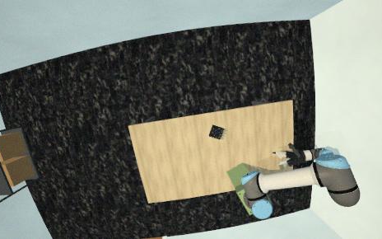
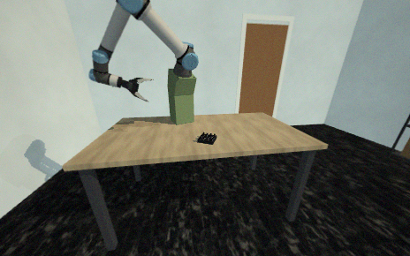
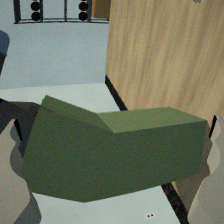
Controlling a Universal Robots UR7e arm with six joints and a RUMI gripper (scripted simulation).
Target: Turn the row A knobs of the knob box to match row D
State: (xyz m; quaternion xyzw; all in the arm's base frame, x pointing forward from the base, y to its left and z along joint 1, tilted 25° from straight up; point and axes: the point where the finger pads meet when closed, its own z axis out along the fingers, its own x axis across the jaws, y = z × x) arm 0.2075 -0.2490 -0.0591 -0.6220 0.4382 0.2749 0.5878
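Note:
The knob box [image 1: 216,132] [image 2: 208,141] is small and black and sits on the wooden table [image 1: 177,165] [image 2: 261,132]. Its knobs show only as tiny dark bumps. Its socket side, its rows and the marks of the knobs are too small to tell. My gripper [image 1: 277,158] [image 2: 150,91] [image 3: 114,119] is wide open with nothing between its fingers. It hangs high above the table's end nearest the pale wall, well away from the knob box and pointing sideways. The knob box cannot be made out in the wrist view.
A green pedestal [image 1: 238,173] [image 2: 183,103] [image 3: 120,160] carries the arm at the table's long edge and fills the middle of the wrist view, beyond the fingers. A pale wall [image 1: 358,82] [image 2: 26,101] stands near the elbow and wrist. A shelf rack with boxes stands far off.

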